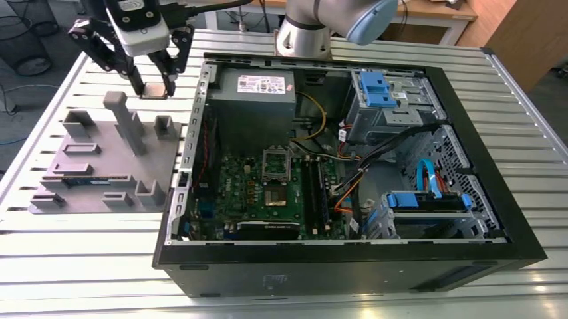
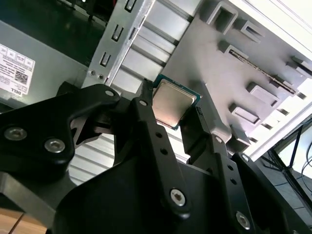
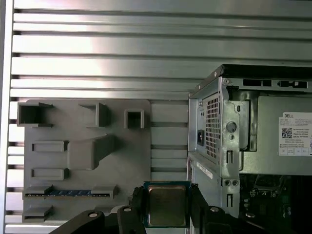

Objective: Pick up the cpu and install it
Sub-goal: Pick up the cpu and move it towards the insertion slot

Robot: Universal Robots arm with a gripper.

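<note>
A black gripper [image 1: 153,85] hangs above a slatted metal table [image 1: 80,266], its two fingers closed on the edges of the cpu [image 1: 153,90]. In both wrist views the cpu [image 2: 171,103] [image 3: 166,204] shows its silver top and thin green rim, pinched between the dark fingers [image 2: 146,126].

In the exterior view the cpu is in the air near the far edge of a gray tray [image 1: 98,159], just outside the open case [image 1: 355,269] on the exterior view's left. The tray carries raised blocks and slots, and a memory stick [image 1: 86,181] lies in one of them.

The case's metal side wall [image 1: 197,113] stands between the cpu and the motherboard [image 1: 257,199]. A socket frame [image 1: 276,163] sits on that green board. Beyond it is a gray power supply [image 1: 257,90] with a white printed label [image 1: 261,84] (a square code and small text, also seen in the first wrist view [image 3: 295,134]). Blue drive cages [image 1: 377,90] and coloured cables [image 1: 346,193] crowd the case's other half.
</note>
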